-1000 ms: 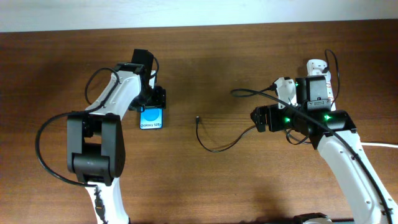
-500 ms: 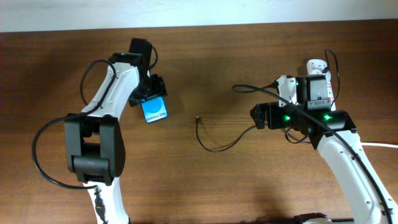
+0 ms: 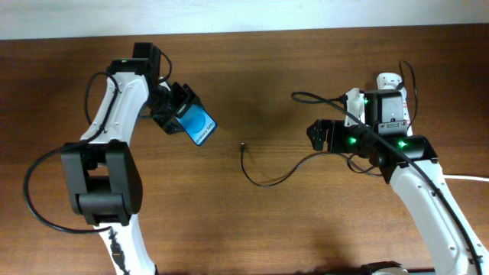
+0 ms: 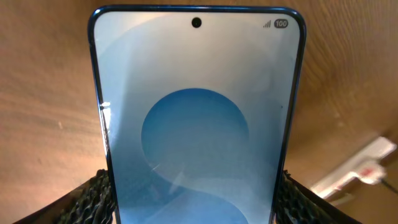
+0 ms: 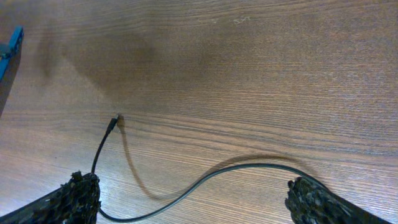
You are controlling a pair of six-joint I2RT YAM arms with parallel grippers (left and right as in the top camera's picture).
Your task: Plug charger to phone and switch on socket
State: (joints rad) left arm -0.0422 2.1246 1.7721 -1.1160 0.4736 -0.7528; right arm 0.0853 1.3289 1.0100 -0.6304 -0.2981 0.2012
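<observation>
My left gripper is shut on the phone, which has a blue screen and is held tilted above the table at the left. In the left wrist view the phone fills the frame between my two fingers. The charger is a thin black cable that lies curved on the table, its connector tip right of the phone. My right gripper is open and empty above the cable, fingers wide apart, tip ahead. The white socket is mostly hidden behind the right arm.
A thick white cord runs off the right edge. Part of the white power strip with a red switch shows in the left wrist view. The phone's blue edge shows at the top left of the right wrist view.
My left gripper has lifted the phone off the table, swung it up and turned it to a tilt. My right gripper has shifted slightly toward the far side; the cable tip has stayed put.
</observation>
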